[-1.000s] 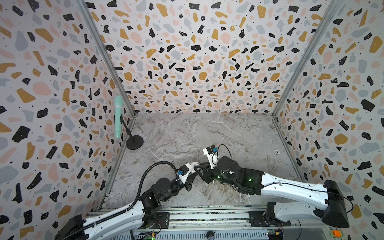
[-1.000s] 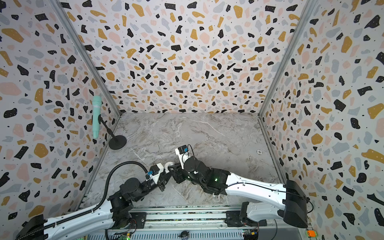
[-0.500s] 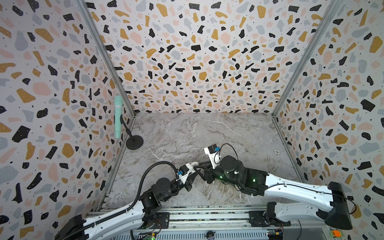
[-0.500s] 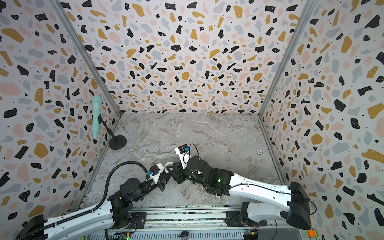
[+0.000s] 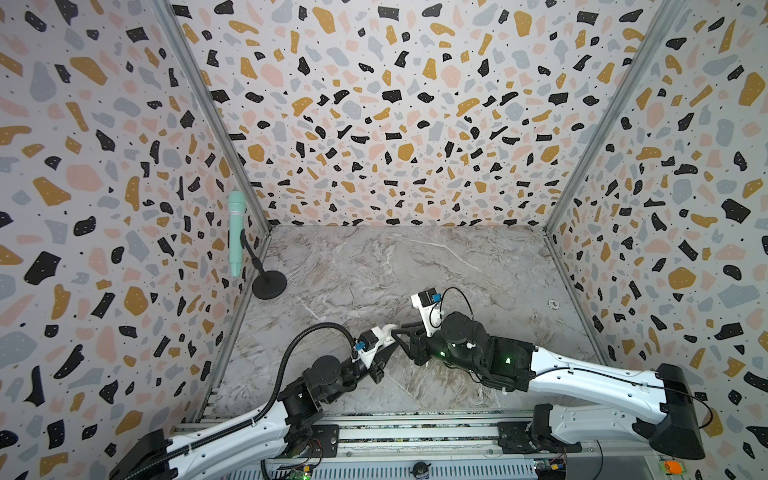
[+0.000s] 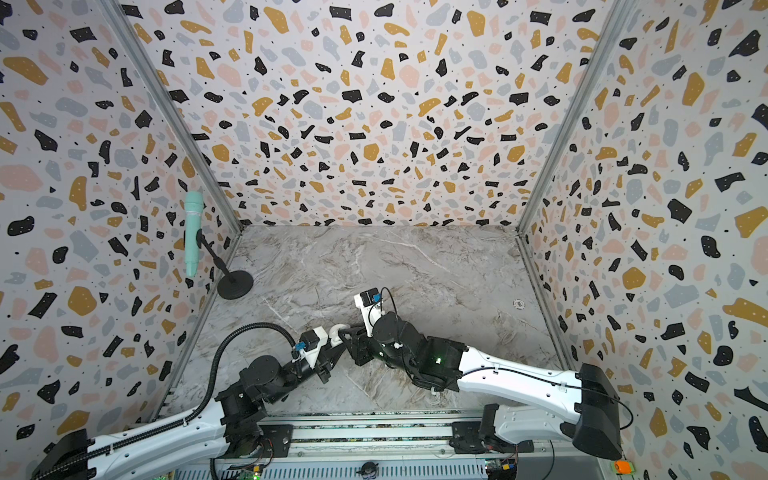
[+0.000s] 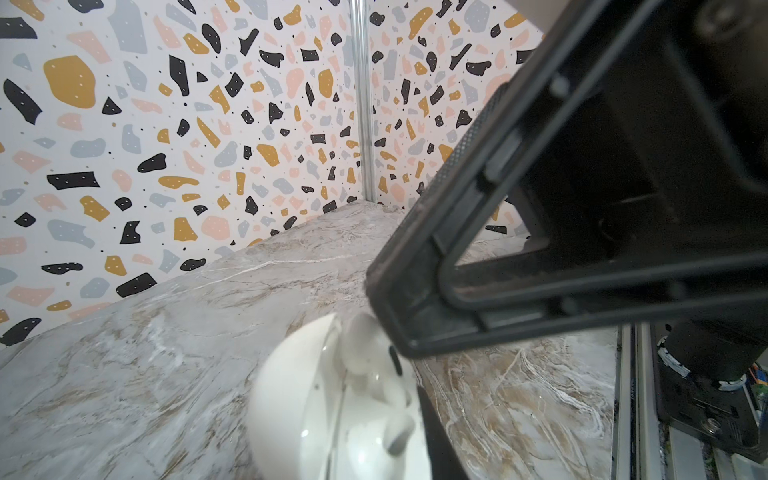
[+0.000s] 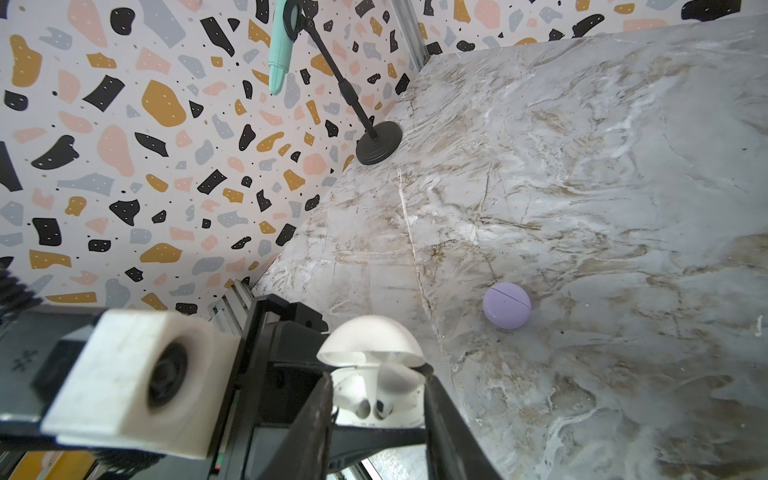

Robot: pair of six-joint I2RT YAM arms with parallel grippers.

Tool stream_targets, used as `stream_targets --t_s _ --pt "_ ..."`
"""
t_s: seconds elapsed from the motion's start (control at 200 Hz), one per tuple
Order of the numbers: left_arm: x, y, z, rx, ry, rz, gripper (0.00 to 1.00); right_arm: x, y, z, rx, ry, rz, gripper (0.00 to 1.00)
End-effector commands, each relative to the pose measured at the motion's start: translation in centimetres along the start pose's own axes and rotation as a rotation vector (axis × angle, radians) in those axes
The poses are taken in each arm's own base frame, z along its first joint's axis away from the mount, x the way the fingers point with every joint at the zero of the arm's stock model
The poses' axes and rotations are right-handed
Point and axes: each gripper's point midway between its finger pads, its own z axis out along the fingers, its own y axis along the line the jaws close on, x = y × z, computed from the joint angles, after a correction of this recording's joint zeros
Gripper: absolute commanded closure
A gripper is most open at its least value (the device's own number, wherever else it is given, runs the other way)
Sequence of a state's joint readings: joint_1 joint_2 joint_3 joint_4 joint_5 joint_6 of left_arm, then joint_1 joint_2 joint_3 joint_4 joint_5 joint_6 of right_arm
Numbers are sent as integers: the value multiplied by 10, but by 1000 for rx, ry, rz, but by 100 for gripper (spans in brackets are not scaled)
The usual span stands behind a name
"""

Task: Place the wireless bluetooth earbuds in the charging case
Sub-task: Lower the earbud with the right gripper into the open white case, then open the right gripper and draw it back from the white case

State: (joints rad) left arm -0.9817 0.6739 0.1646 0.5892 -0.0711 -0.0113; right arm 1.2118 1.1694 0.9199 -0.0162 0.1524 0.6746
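Right wrist, 2 white earbuds (image 8: pixel 380 409) in open case (image 8: pixel 370 336), between right fingers (image 8: pixel 311 428)

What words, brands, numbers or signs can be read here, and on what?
None can be read.
No lettering visible, plain shells: white charging case, purple case.
Too small to read: round mark on the table.
Too blurred to read: pale mark on a black housing.
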Motion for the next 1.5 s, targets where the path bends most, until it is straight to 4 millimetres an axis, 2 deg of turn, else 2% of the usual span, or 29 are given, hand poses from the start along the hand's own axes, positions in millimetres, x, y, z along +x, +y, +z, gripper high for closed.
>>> stream_targets --t_s 0.0,0.521,0.871,1.156,1.306,1.496 --pt "-23 0 0 6 -78 10 100 -9 6 -3 -37 -28 2 62" --pt "-25 -1 -1 10 -83 14 100 -2 8 2 -58 5 2 64" --pt "-24 -1 -1 9 -83 17 100 -3 -8 -5 24 -11 41 67" --pt "-24 -2 -1 13 -81 21 100 -6 -8 -7 35 -8 55 68" --pt "-23 -5 -2 32 -76 38 100 -27 -3 -27 12 -66 42 59" --pt "-22 -17 -5 102 -78 97 100 -46 -22 -51 21 -102 98 23"
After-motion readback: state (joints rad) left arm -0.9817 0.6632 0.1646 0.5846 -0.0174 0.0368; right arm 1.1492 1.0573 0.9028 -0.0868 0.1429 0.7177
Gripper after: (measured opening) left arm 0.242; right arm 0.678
